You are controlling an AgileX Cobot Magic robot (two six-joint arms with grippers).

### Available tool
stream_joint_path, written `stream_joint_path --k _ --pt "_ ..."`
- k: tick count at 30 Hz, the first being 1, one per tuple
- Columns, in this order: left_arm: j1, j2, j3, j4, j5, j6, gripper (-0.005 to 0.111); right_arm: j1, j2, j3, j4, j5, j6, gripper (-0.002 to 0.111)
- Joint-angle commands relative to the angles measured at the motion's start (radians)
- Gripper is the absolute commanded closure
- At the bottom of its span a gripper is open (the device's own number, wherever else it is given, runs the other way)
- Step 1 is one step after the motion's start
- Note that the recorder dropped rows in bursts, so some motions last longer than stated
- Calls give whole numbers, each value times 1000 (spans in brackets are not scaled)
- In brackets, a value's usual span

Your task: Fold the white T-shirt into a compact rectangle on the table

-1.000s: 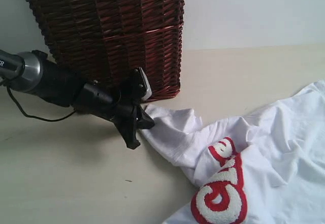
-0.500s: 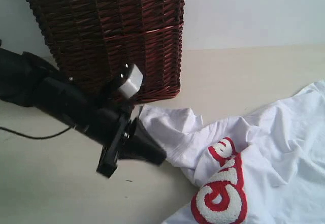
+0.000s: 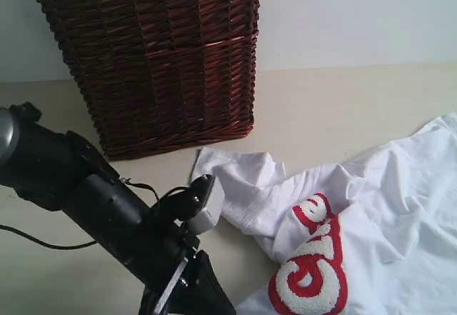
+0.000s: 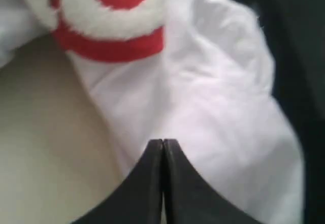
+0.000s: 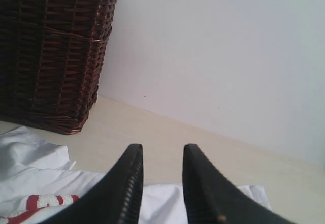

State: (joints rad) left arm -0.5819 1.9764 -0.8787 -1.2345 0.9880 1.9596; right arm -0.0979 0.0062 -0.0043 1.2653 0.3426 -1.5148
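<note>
Wicker of a dark red-brown woven basket (image 3: 150,58) fills the far left, standing on the cream-beige matte table (image 3: 343,108). At near left, the black left gripper (image 4: 163,144) hangs over shirt cloth, jaws pressed together and empty. The crumpled white cotton T-shirt (image 3: 400,186), with fuzzy red-and-white lettering, sprawls from centre to right. The right gripper (image 5: 162,150) stands narrowly parted, holding nothing. Light and limp, the shirt will likely sag and slide, so pinching hem or shoulder corners seems best.

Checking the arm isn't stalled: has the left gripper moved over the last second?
Yes. In the exterior view the left gripper has swung down and away from the wicker basket, toward the frame's bottom edge.
</note>
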Motion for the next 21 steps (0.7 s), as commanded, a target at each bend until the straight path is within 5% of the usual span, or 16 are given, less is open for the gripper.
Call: stream_joint_path --k 1,6,12,15,19,21 --pt "-115 -10 10 -5 50 -164 107 0 -3 4 -1 4 0 79" --pt "-240 -27 27 -51 23 -165 107 0 -3 4 1 4 -2 79" --pt "-136 -177 1 19 -170 -273 104 0 -3 4 1 4 0 79" --pt "-99 -195 16 65 -236 -253 84 0 -3 4 1 4 0 79" --pt "-107 -172 63 36 -307 -253 37 0 -3 4 1 4 0 79" --pt "-120 -155 70 25 -332 -258 36 0 -3 4 -1 4 0 79"
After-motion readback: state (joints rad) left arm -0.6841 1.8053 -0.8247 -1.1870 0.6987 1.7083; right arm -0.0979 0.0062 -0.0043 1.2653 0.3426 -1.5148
